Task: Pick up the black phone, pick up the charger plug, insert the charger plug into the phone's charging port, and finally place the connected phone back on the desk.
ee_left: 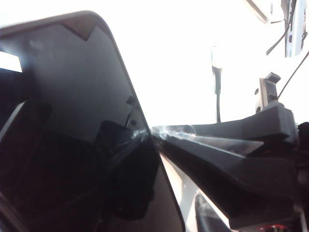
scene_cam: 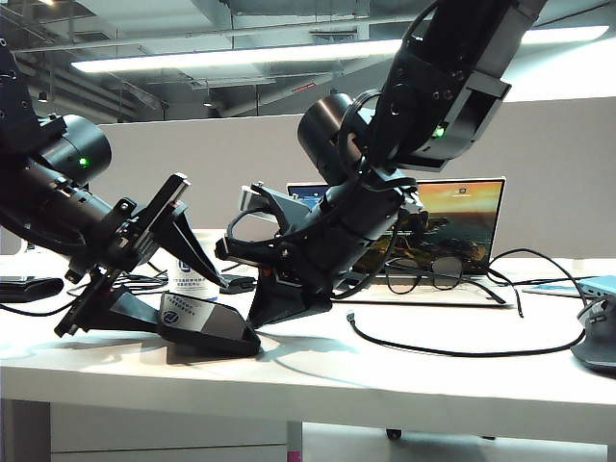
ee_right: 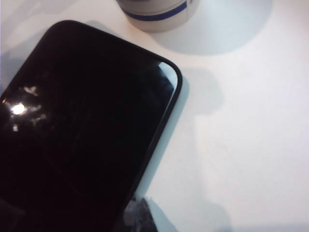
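The black phone (scene_cam: 214, 329) rests tilted on the white desk (scene_cam: 404, 380), left of centre. My left gripper (scene_cam: 192, 302) is open, with its fingers spread wide on either side of the phone's left end; I cannot tell whether they touch it. My right gripper (scene_cam: 262, 315) reaches across from the right and is shut, its tips at the phone's right edge. In the left wrist view the phone screen (ee_left: 72, 96) fills the left half of the frame, with the right gripper's fingers (ee_left: 231, 159) beside it. The right wrist view shows the phone (ee_right: 82, 130) and my shut fingertips (ee_right: 139, 216) at its rim. The charger plug (scene_cam: 352, 319) lies on the desk, ending a thin black cable.
An open laptop (scene_cam: 452, 219) stands at the back, with glasses (scene_cam: 423, 272) in front of it. A paper cup (scene_cam: 189, 280) (ee_right: 154, 12) stands just behind the phone. A flat black object (scene_cam: 29, 287) lies at the far left and a grey object (scene_cam: 599, 345) at the far right.
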